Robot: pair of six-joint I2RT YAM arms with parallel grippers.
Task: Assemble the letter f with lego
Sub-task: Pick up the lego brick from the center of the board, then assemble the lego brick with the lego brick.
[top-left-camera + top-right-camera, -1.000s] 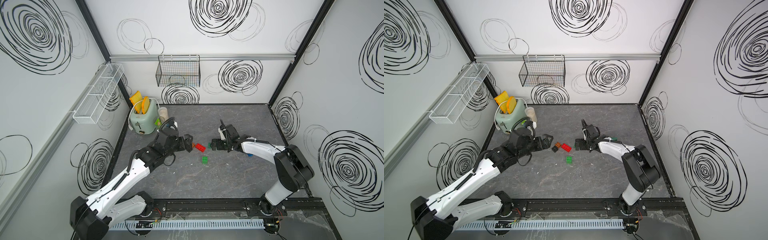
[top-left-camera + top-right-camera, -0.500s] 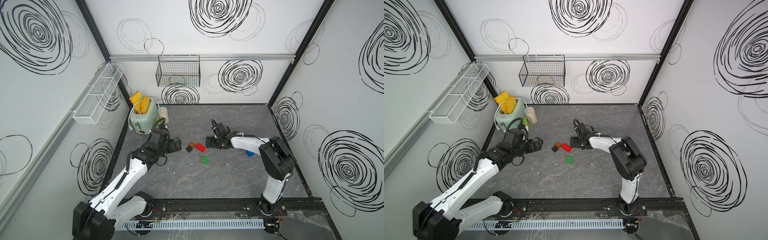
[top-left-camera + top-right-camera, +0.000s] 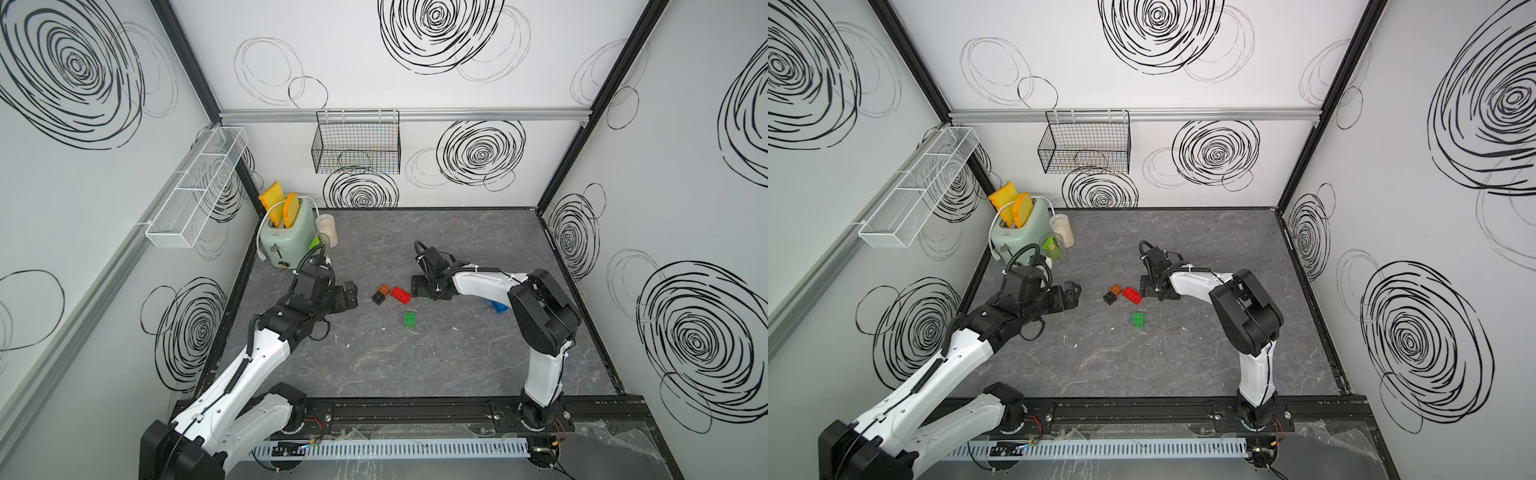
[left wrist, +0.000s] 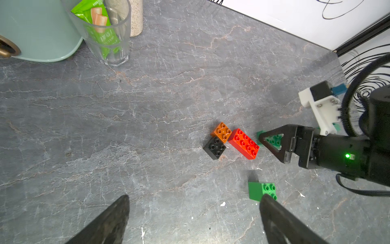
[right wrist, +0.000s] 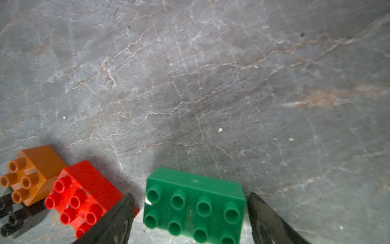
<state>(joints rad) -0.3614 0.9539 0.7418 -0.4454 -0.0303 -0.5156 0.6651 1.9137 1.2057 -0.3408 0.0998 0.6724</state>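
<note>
Since one second earlier, the left gripper [image 3: 350, 294] had drawn back from the red brick [image 3: 400, 295], while the right gripper [image 3: 419, 286] had closed in on the brick cluster from the opposite side.

Right wrist view: the right gripper [image 5: 191, 194] stood low over the grey stone-patterned tabletop [image 5: 211, 84] with its jaws parted. The green oblong brick [image 5: 194, 207] rested studs up on the table between the fingers [image 5: 118, 221]. A sliver of table showed along one end of the brick; whether the other finger touched it could not be told. The red brick [image 5: 80, 200] lay just beside one finger, bunched with the orange brick [image 5: 35, 169] and the black brick [image 5: 12, 219].

Left wrist view: the left gripper [image 4: 195, 197] stood wide open and empty, near a loose green brick [image 4: 261, 190] that lay apart from the cluster.

In a top view, a blue brick [image 3: 500, 307] lay partly hidden beneath the right arm.
</note>
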